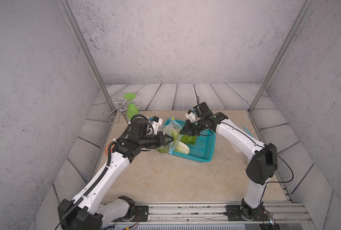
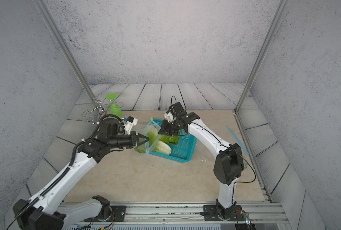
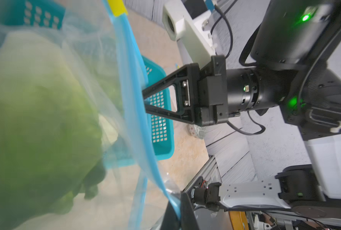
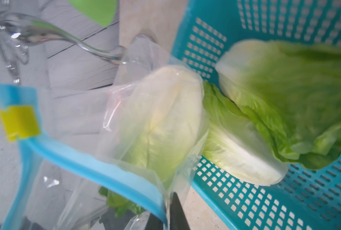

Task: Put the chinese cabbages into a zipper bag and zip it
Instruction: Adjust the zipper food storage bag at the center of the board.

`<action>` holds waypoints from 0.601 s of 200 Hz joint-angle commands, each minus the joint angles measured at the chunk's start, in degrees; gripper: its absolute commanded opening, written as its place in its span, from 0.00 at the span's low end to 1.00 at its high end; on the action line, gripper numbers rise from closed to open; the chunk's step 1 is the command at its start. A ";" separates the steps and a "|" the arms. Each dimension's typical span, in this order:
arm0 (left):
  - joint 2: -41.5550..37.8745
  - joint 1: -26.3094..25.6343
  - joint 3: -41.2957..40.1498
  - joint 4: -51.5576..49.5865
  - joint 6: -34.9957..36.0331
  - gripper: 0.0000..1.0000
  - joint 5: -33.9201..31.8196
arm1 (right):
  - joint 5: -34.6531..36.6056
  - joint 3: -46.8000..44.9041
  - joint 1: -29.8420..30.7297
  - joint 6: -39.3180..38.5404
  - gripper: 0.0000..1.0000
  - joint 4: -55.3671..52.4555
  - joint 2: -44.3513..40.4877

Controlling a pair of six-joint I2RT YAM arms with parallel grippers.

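A clear zipper bag with a blue zip strip and a yellow slider hangs over the near-left corner of the teal basket. One chinese cabbage is inside the bag. Two more lie in the basket. My left gripper is shut on the blue strip at the bag's mouth. My right gripper is shut on the strip from the opposite side. In both top views the grippers face each other across the bag.
A green goblet and a wire rack stand at the back left, behind my left arm. A blue strip and a sheet of clear plastic lie right of the basket, under my right arm.
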 commanded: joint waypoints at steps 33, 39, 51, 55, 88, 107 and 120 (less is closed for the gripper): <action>-5.58 0.10 1.33 -1.85 -2.17 0.00 0.79 | -3.53 9.39 1.50 -5.82 0.05 -10.02 3.42; -5.49 0.10 1.46 -2.71 -1.51 0.00 0.71 | -3.79 10.14 1.87 -5.26 0.05 -9.81 3.92; -5.87 0.25 2.34 -3.90 -0.40 0.00 0.49 | -4.48 12.63 3.21 -4.44 0.04 -9.61 5.30; -6.13 0.39 2.81 -4.46 0.18 0.00 0.26 | -4.56 13.79 3.69 -4.22 0.04 -9.73 5.83; -8.44 6.90 4.28 -10.92 1.96 0.00 1.05 | -7.46 22.68 6.26 -0.83 0.04 -7.11 9.52; -8.74 6.78 4.67 -7.13 -1.96 0.00 3.81 | -10.23 28.23 6.26 1.54 0.04 -4.67 11.93; -9.08 6.52 5.36 -5.88 -2.61 0.00 3.98 | -12.88 31.88 6.42 3.77 0.03 -4.20 14.83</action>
